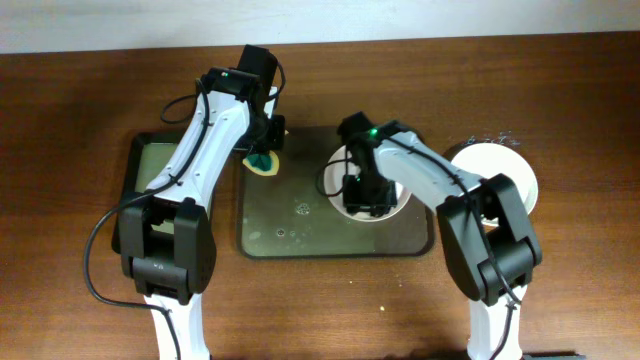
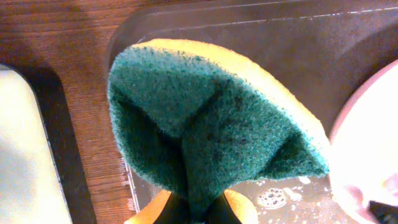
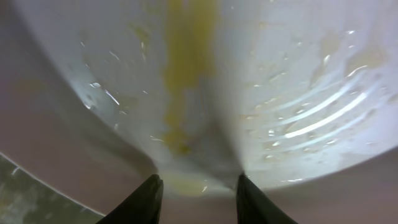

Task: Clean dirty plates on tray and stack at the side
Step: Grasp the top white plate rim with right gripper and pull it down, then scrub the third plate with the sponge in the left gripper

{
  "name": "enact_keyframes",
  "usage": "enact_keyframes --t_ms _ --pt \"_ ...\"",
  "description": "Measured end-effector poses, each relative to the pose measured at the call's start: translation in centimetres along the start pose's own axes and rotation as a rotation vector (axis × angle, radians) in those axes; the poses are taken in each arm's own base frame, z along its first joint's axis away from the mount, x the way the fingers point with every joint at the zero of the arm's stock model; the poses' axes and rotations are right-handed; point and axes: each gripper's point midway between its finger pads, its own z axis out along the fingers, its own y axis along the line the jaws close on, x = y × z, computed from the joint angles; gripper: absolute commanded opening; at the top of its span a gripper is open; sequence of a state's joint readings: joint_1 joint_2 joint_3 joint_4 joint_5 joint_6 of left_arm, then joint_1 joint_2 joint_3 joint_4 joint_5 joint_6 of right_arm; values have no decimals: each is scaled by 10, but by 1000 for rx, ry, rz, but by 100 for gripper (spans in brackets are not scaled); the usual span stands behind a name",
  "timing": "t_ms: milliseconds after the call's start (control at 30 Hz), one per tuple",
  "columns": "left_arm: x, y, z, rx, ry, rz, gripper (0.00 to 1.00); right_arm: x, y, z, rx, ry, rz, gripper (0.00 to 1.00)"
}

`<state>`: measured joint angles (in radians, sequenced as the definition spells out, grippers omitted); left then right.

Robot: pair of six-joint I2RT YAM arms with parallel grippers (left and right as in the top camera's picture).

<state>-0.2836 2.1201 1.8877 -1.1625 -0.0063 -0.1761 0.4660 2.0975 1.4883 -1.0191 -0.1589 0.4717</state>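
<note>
Left tool partly hides sponge; right tool (image 3: 198, 186) covers plate (image 3: 298, 81).

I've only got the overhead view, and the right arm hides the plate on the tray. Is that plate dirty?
Observer: Yes, the right wrist view shows a yellow smear down the face of the plate.
Operator: Is the right end effector gripping it?
Observer: No; its fingers frame the plate's near rim.
Operator: And the sponge?
Observer: The left end effector pinches it folded, green scouring side toward the wrist camera.
</note>
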Motion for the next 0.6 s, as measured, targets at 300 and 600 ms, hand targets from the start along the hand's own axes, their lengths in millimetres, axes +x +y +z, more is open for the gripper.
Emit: enact_keyframes --t_ms 300,600 --pt "0 -1 0 3 1 0 0 -35 -66 -69 -87 -122 104 41" --pt "3 -21 0 57 7 28 0 -58 -99 -25 -116 -81 47 10"
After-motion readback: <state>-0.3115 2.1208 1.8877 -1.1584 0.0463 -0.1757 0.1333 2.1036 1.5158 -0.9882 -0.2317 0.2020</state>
